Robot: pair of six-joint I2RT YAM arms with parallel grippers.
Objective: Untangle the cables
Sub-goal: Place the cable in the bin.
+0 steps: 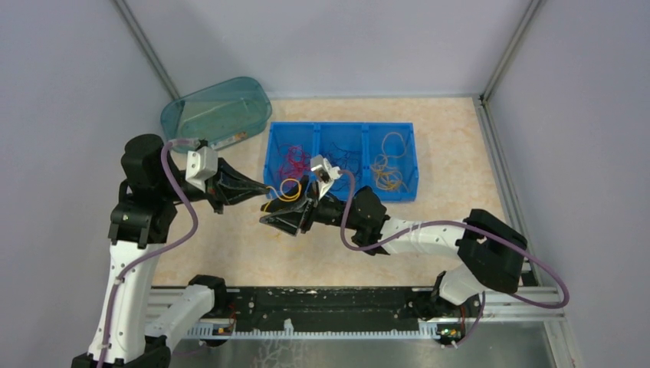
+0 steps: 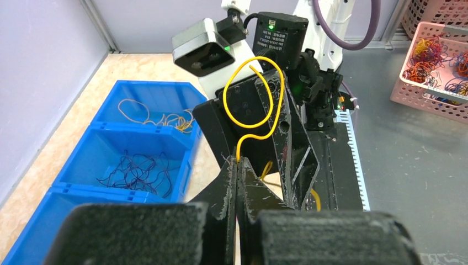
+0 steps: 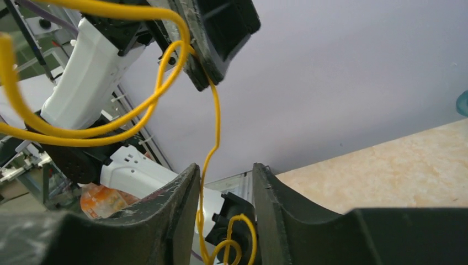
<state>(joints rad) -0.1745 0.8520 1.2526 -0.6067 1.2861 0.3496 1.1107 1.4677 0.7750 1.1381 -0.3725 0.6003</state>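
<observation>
— Above the desk (image 1: 444,138), just in front of the blue bin (image 1: 341,126), what is being held?

— One yellow cable (image 2: 238,150) is hanging in the air between the two sets of jaws. The left jaws are pressing together on it (the wire is emerging right at their tips). From there it is curling upward into an open loop.

— And the right jaws?

— They are standing apart. In the right wrist view the same yellow cable is running down through the gap, close against one inner face, and is coiling below. Whether it is actually touching that face cannot be told.

— Where are the other cables lying?

— They are sitting in the bin's three compartments. Red cables (image 1: 291,161) are lying in the left one, dark cables (image 1: 346,159) in the middle and yellow-orange cables (image 1: 391,172) in the right.

— What else is standing nearby?

— A teal tub (image 1: 217,113) is resting on the desk just beside the bin's far left corner. A pink basket (image 2: 425,102) of coloured loops is showing on the grey surface beyond the desk edge (left wrist view only).
</observation>
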